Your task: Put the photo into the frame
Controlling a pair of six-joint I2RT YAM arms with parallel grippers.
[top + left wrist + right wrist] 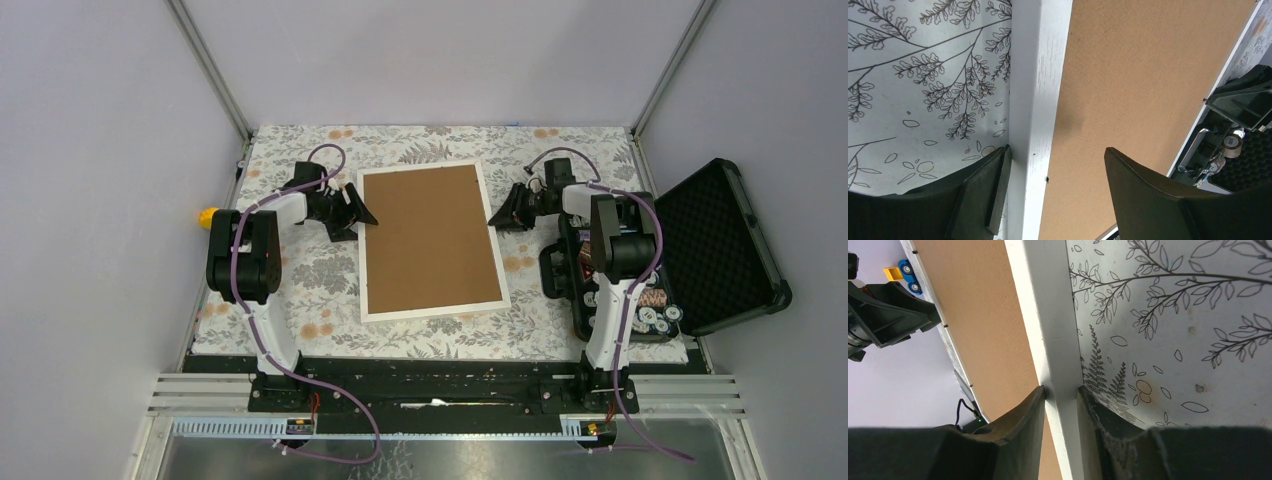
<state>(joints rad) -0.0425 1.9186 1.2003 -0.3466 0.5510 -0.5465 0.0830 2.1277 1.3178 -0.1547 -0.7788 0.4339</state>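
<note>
The white frame [436, 309] lies flat on the table with a plain brown backing board [430, 238] filling its middle. The photo is hidden. My left gripper [362, 217] is open and straddles the frame's left edge [1038, 75]. One finger is over the tablecloth just outside the edge and the other is over the backing board [1138, 75]. In the left wrist view the gripper [1057, 150] has a wide gap. My right gripper [497, 218] is shut on the frame's right edge [1040, 315], with its jaws pinching the white rail [1060, 389].
A floral tablecloth [300, 300] covers the table. An open black foam-lined case [715, 240] with small items stands at the right, close behind the right arm. A yellow toy [207, 216] lies at the left table edge. Grey walls enclose the back and sides.
</note>
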